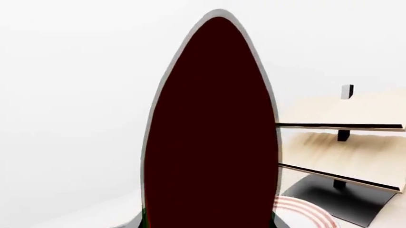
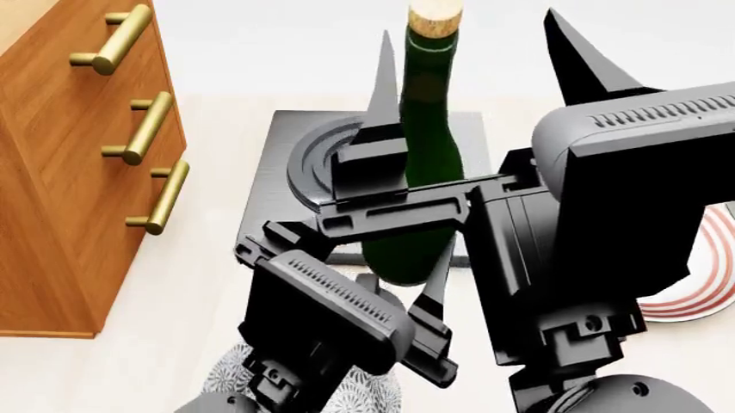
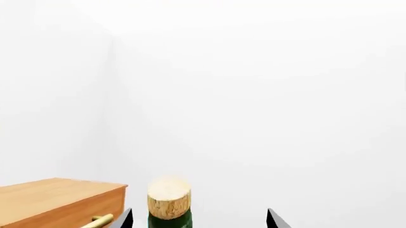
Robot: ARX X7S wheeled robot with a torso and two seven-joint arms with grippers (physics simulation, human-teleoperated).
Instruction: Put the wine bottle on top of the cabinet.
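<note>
Left gripper (image 2: 402, 172) grips wine bottle (image 2: 428, 129); label hidden.

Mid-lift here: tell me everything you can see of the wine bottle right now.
The wine bottle is dark green glass with a long neck and a tan cork. It stands upright, its body clamped between the left gripper fingers. The right gripper flanks its neck without visibly touching. The cabinet stands to its left.

Both arms meeting mid-frame; left tool (image 2: 416, 196) clamped on the wine bottle (image 2: 428, 129), right tool (image 2: 466, 60) spread wide.
</note>
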